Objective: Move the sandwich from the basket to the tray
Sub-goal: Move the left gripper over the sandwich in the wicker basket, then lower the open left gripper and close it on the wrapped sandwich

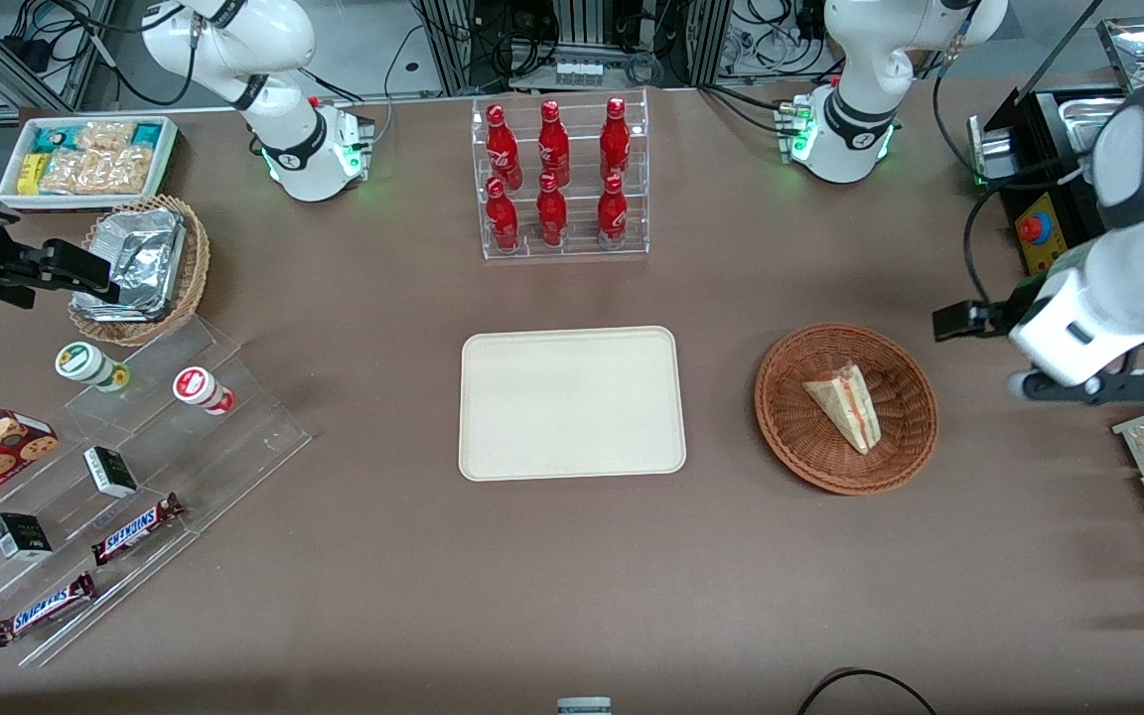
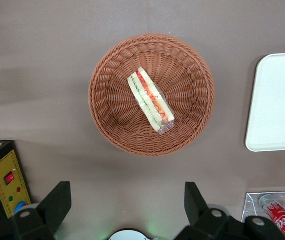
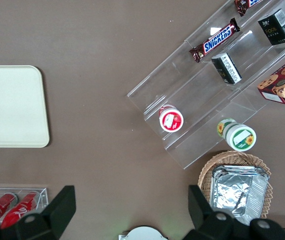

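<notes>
Nearest the front camera, the tray [image 1: 572, 403] is seen bare on the table. Beside it, toward the working arm's end, the sandwich [image 1: 847, 405] lies in the basket [image 1: 845, 408], its long axis diagonal. Fingers spread apart, the gripper [image 2: 127, 210] is held above the table beside the basket.

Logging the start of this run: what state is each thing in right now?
sandwich: lying in the basket, untouched
basket: holds only the sandwich
tray: bare
gripper: open, above the table beside the basket
bottle rack: six bottles upright
</notes>
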Robot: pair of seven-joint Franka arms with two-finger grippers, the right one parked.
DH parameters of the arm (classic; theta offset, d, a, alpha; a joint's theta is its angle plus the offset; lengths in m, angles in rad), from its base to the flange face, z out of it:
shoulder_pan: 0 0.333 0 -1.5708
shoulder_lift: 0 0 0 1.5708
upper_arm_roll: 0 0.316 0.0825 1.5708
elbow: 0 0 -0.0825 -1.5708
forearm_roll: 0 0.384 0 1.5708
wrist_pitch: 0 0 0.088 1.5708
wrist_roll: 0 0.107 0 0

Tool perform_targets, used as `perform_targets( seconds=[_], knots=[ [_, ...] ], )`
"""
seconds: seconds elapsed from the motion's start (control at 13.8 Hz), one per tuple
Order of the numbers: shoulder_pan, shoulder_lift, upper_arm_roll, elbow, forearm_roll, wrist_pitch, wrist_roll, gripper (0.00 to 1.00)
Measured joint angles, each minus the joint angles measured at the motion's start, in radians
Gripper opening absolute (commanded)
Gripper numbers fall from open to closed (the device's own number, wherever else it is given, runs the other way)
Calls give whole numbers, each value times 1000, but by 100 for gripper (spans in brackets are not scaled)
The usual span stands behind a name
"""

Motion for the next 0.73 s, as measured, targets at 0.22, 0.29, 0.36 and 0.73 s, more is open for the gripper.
perform_targets(
  seconds=[0.22,0.29,0.36,0.73],
  knots=[
    [-5,39,-2,-73,0,104,-3,100],
    [-9,42,-3,-113,0,154,-11,100],
    [-17,43,-4,-155,0,201,-35,100],
    [-73,31,-6,-342,0,425,-201,100]
  ],
)
